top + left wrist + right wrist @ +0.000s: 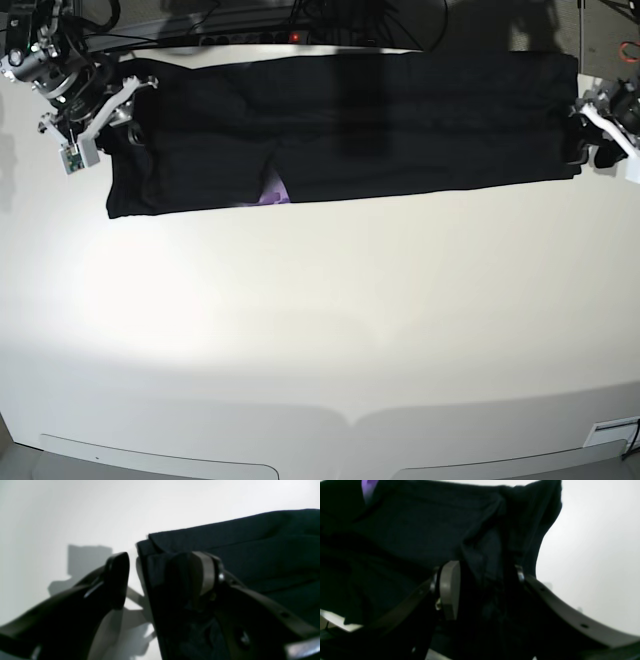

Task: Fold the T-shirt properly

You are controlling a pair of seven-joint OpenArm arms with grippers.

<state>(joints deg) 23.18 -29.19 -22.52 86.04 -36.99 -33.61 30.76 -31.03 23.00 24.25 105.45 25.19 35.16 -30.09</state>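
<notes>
The black T-shirt (400, 120) lies as a long folded band across the far side of the white table (320, 330). A bit of purple print (275, 192) peeks out at its near edge. My left gripper (590, 140) is at the band's right end. In the left wrist view the left gripper (152, 557) is open, with the T-shirt's (250, 542) corner between the jaws, against the right finger. My right gripper (115, 125) is at the left end. In the right wrist view the right gripper (485, 567) stands open around bunched cloth of the T-shirt (407, 530), and the purple print (368, 487) shows at top left.
Dark cables and a power strip (290, 35) run along the table's back edge behind the shirt. A small white label (610, 432) sits near the front right corner. The table's front edge curves along the bottom.
</notes>
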